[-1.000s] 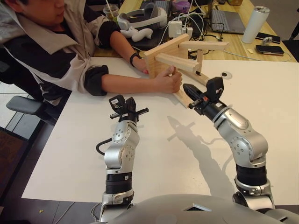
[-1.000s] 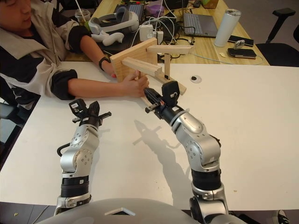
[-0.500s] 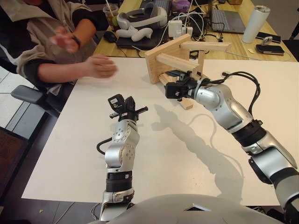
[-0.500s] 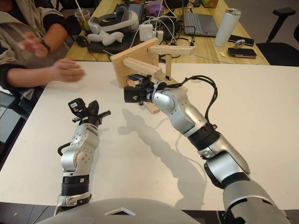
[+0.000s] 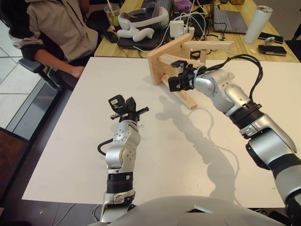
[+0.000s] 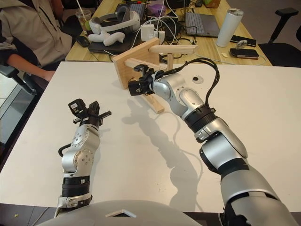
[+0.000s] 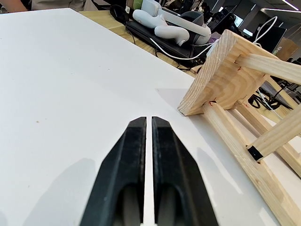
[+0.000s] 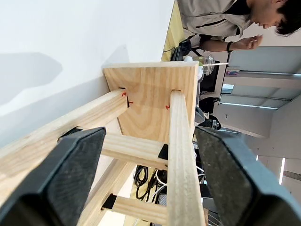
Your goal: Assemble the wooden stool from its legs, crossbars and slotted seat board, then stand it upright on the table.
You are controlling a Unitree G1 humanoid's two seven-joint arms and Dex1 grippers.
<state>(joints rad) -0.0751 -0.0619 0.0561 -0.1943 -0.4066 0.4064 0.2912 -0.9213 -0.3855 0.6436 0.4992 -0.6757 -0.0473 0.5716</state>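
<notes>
Bright, even light (from overhead), soft shadows

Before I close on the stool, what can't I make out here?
Head views: the right end effector covers the stool leg behind it, so contact is unclear.
Right wrist view: leg feet cut off by the edge.
Left wrist view: far legs cut off at the edge.

The stool [image 5: 165, 57] lies sideways far back on the table [image 5: 84, 141], the right tool [image 5: 176, 81] seemingly astride one leg [image 8: 181, 155].
</notes>
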